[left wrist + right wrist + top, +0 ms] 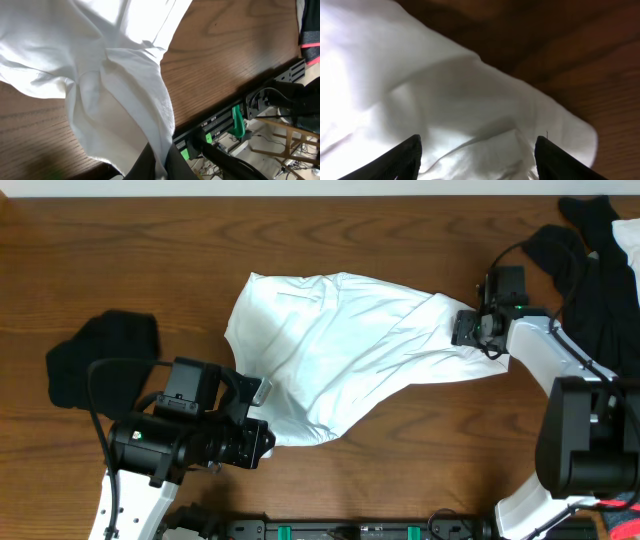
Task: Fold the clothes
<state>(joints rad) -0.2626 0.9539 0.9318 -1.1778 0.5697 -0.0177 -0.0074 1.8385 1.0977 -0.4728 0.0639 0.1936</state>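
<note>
Sprawling rumpled across the middle of the dark wooden table (pixel 120 240), the white short-sleeved fabric T-shirt (pixel 330 345) is nowhere near folded. One edge is pinched by the left gripper (pixel 159 167), pressed together on the cloth. The opposite edge is straddled by the right gripper (pixel 477 160), spread and not clamped. If a pull were made now, only one side would be dragged, so bunching or a skewed fold seems likely tbh.

Counting one white T-shirt (pixel 330 350), one black garment (pixel 100 355), one dark clothes heap (pixel 590 270), plus two arms: left arm (pixel 180 442), right arm (pixel 545 355).
</note>
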